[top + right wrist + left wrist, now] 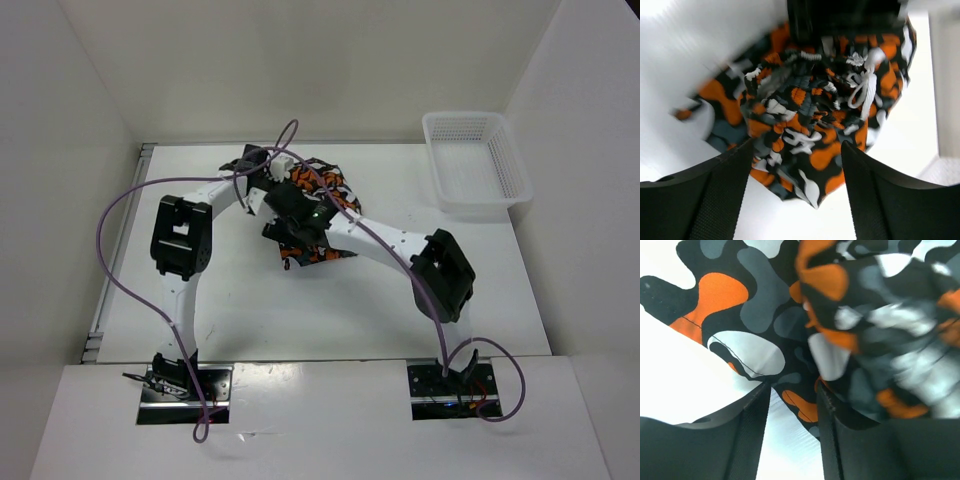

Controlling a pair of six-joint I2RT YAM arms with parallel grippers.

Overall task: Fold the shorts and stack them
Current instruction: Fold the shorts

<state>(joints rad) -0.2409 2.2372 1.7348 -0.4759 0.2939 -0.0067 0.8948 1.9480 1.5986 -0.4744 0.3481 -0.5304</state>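
The shorts [326, 181], camouflage cloth in orange, black, white and grey, lie bunched on the white table at the middle back, half hidden under both arms. In the left wrist view my left gripper [794, 388] stands partly open. A hem of the shorts [760, 305] reaches between its fingertips, and neither finger presses on it. In the right wrist view my right gripper [796, 145] stands wide open over the crumpled shorts [805, 115]. A corner of the cloth lies in the gap, untouched. The white drawstring [865, 92] shows near the waistband.
A white mesh basket [476, 190] stands at the back right corner. White walls close the table on the left, back and right. Purple cables loop over the left arm [182, 240] and beside the right arm's base.
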